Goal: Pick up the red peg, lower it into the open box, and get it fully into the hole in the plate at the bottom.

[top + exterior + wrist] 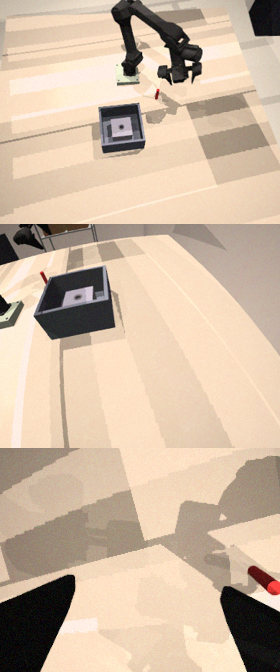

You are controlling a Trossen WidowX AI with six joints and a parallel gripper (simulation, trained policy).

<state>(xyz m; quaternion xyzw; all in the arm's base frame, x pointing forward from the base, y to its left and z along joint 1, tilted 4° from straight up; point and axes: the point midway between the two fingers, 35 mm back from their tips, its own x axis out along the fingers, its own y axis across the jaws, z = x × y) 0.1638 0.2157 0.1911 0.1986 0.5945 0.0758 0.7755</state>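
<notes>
The red peg [157, 94] [44, 277] [262, 579] stands upright on the table, behind the box in the exterior view, which hides its foot. My gripper [182, 83] [149, 587] is open and empty, above the table and to the right of the peg in the top view. In the wrist view the peg lies at the right edge, outside the space between the fingers. The open dark box [123, 146] [77, 321] holds a light plate [126, 133] [86, 294] on its bottom. The plate's round hole [121, 126] [77, 296] shows with no peg in it.
The arm's pale green base plate [127, 79] [15, 314] is behind the box in the top view. A black object [266, 18] stands beyond the table at the top right. A shelf rack is in the background of the exterior view. Arm shadows lie across the table.
</notes>
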